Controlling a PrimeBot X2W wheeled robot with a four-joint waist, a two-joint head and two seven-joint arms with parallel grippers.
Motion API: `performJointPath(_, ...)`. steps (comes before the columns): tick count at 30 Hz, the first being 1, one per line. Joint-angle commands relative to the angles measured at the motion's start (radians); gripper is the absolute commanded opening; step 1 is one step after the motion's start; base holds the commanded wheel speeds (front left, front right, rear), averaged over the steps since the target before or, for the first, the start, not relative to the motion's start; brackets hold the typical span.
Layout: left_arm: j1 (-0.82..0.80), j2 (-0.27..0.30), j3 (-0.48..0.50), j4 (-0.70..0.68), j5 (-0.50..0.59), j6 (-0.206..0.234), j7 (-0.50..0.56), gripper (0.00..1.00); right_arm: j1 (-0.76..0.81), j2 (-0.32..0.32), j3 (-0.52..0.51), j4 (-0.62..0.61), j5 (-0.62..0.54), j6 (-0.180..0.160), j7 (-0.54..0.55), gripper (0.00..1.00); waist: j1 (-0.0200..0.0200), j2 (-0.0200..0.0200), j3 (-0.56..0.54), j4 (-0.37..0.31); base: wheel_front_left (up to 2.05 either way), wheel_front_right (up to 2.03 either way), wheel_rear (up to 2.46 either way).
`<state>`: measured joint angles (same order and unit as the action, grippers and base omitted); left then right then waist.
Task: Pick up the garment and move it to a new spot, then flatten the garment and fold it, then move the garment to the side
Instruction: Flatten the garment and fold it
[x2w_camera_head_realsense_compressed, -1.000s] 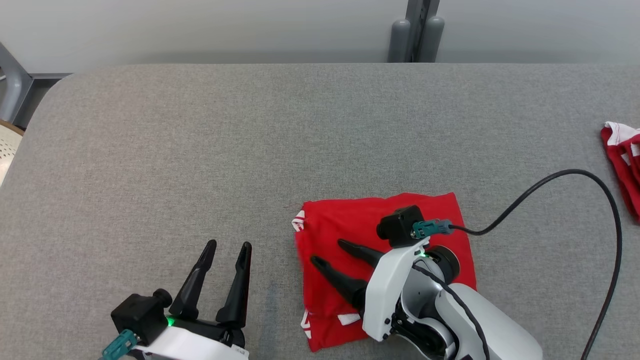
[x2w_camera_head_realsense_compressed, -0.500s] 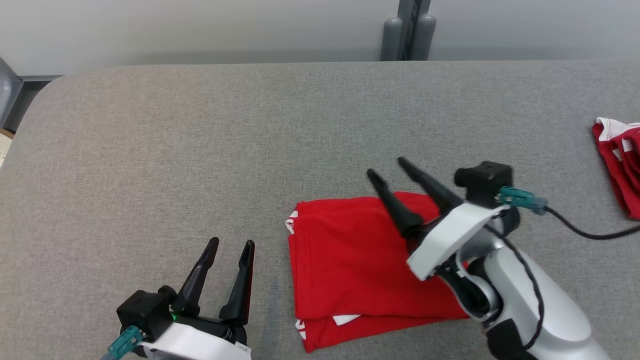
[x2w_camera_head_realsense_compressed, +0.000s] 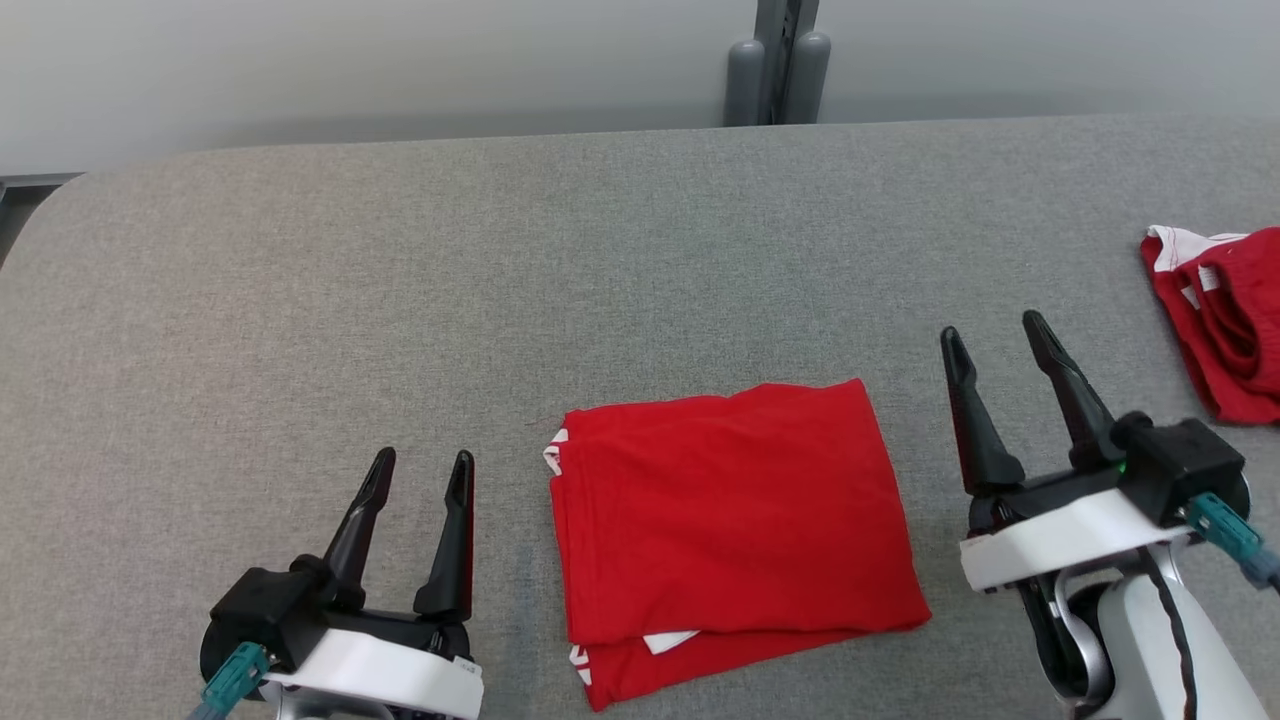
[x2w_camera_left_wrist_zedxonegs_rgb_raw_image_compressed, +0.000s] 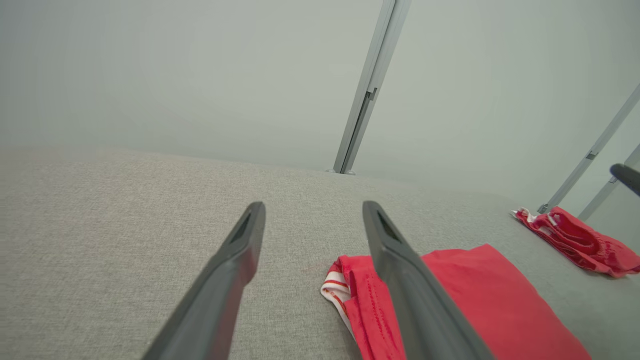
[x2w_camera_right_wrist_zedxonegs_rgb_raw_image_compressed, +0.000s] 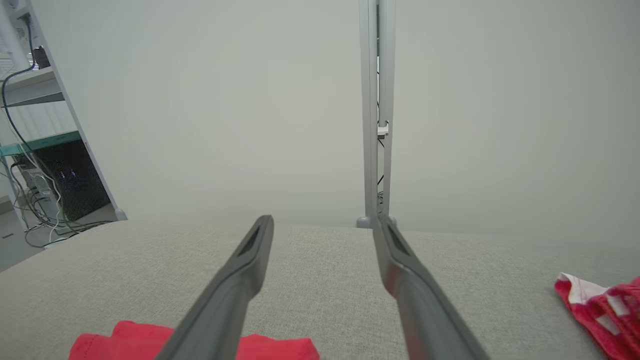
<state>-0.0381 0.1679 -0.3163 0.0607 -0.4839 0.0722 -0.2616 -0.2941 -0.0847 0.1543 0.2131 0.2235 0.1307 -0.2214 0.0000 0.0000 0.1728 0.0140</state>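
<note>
The red garment (x2w_camera_head_realsense_compressed: 730, 520) lies folded into a flat rectangle on the grey table, with white trim peeking out at its left and front edges. It appears low right in the left wrist view (x2w_camera_left_wrist_zedxonegs_rgb_raw_image_compressed: 475, 300) and at the bottom left of the right wrist view (x2w_camera_right_wrist_zedxonegs_rgb_raw_image_compressed: 130, 342). My left gripper (x2w_camera_head_realsense_compressed: 420, 470) is open and empty, just left of the garment. Open and empty as well, my right gripper (x2w_camera_head_realsense_compressed: 995, 335) stands just right of the cloth without touching it.
A second red garment with white trim (x2w_camera_head_realsense_compressed: 1220, 320) lies crumpled at the table's right edge, also in the left wrist view (x2w_camera_left_wrist_zedxonegs_rgb_raw_image_compressed: 575, 240) and right wrist view (x2w_camera_right_wrist_zedxonegs_rgb_raw_image_compressed: 605, 305). The grey table (x2w_camera_head_realsense_compressed: 400, 280) stretches wide behind. A grey post (x2w_camera_head_realsense_compressed: 765, 70) stands beyond its far edge.
My right gripper lifted off the folded garment and swung to its right side, leaving the cloth lying flat. The head camera shifted a little. The left gripper stayed in place.
</note>
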Motion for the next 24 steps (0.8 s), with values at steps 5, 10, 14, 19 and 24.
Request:
performJointPath(5,0.025,-0.016,0.039,-0.016,0.044,0.015,-0.004,1.00,0.096,0.026,-0.074,-0.061,-0.027,0.000,-0.023,1.00,0.0000,0.0000,-0.011,-0.002,0.00,0.00,0.00)
performJointPath(10,0.059,-0.031,0.072,-0.013,0.073,0.000,-0.003,1.00,0.152,0.032,-0.110,-0.071,0.008,0.000,-0.033,1.00,0.0000,0.0000,-0.028,0.005,0.00,0.00,0.00)
performJointPath(14,0.083,-0.047,0.103,-0.012,0.099,-0.011,-0.003,1.00,0.176,0.032,-0.130,-0.059,0.049,0.000,-0.040,1.00,0.0000,0.0000,-0.043,0.011,0.00,0.00,0.00)
performJointPath(19,0.095,-0.065,0.128,-0.009,0.119,-0.026,-0.003,1.00,0.177,0.032,-0.123,-0.038,0.059,0.000,-0.045,1.00,0.0000,0.0000,-0.054,0.011,0.00,0.00,0.00)
performJointPath(24,0.103,-0.075,0.146,-0.006,0.137,-0.041,-0.003,1.00,0.165,0.032,-0.117,-0.010,0.067,0.000,-0.046,1.00,0.0000,0.0000,-0.058,0.008,0.00,0.00,0.00)
